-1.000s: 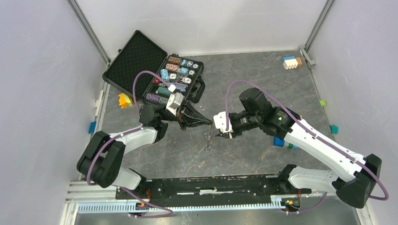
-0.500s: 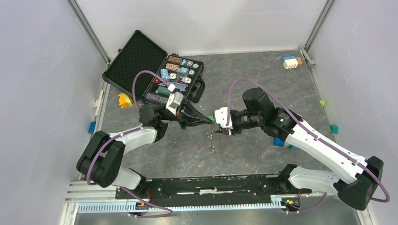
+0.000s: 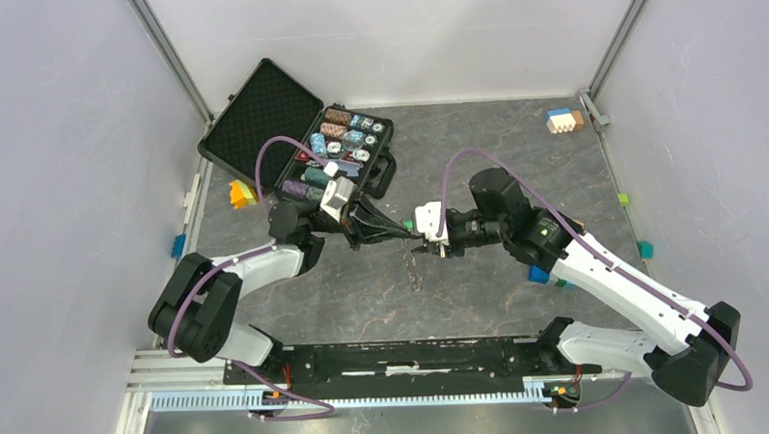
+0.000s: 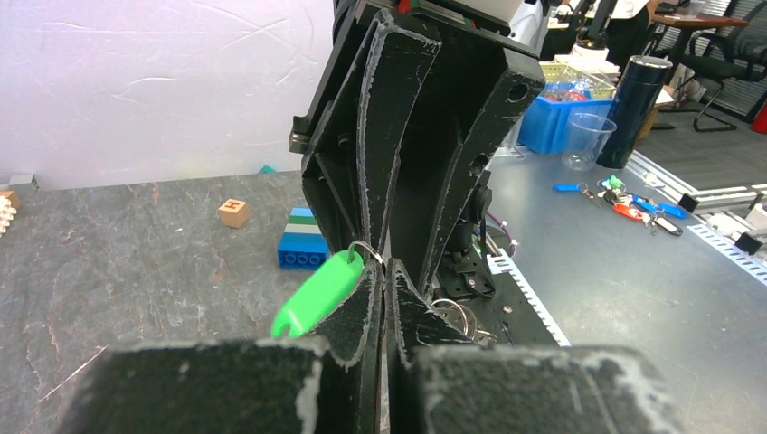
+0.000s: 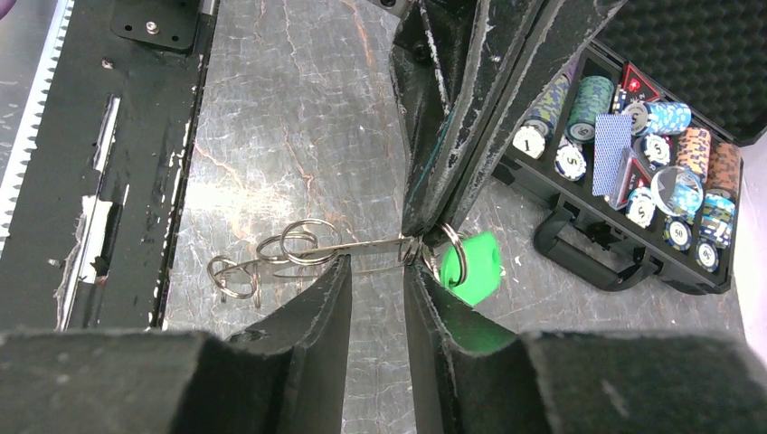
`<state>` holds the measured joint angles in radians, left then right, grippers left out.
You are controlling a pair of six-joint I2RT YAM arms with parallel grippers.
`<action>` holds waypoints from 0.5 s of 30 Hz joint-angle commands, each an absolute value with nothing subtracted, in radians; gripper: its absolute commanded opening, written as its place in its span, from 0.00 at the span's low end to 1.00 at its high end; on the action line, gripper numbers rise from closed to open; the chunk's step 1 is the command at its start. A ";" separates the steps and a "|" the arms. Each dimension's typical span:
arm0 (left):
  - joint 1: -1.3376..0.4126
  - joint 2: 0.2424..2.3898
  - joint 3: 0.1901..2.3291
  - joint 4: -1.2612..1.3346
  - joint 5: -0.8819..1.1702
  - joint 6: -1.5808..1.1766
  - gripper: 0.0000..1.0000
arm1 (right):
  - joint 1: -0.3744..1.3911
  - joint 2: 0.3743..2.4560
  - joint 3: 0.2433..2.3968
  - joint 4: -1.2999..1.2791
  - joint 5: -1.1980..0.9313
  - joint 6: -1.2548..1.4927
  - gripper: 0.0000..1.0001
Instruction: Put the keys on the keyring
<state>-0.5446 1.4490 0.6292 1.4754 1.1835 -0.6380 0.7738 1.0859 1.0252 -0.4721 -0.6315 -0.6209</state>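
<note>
Green plastic heads the 1 key that is easy to pick out: the green key [image 5: 472, 264] hangs by a small split ring just beside the tips of the left gripper [image 5: 421, 231], raised off the table [image 3: 475, 146] near its middle. From the same spot the keyring [image 5: 371, 244] runs away as thin grey wire, seen almost edge-on. A cluster of small rings [image 5: 276, 251] sits at its far end. Whether flat grey keys lie among them is too fine to tell. In the top view the keyring [image 3: 414, 272] dangles below the point where the 2 arms meet.

The left gripper's fingers [image 4: 362, 307] are pressed together, pinching the wire where the green key [image 4: 317, 294] joins it. The right gripper [image 5: 375, 280] faces it tip to tip. Its 2 fingers [image 5: 312, 307] stand partly apart, with a clear gap between them that the wire crosses just past their ends. I cannot tell whether they touch the wire.

Behind the left arm an open black case [image 3: 261, 110] holds rows of poker chips [image 5: 669, 194]. A blue brick stack [image 4: 303, 242] and a wooden cube [image 4: 234, 212] lie on the table beyond the right gripper.
</note>
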 commanded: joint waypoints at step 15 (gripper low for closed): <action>-0.549 1.454 0.634 1.540 1.190 -0.645 0.02 | 0.759 1.072 1.092 -0.394 -0.634 -0.561 0.29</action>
<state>-0.5446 1.4506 0.6292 1.4761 1.1839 -0.6380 0.7662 1.0859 1.0306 -0.4648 -0.6308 -0.5858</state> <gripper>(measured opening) 0.043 0.295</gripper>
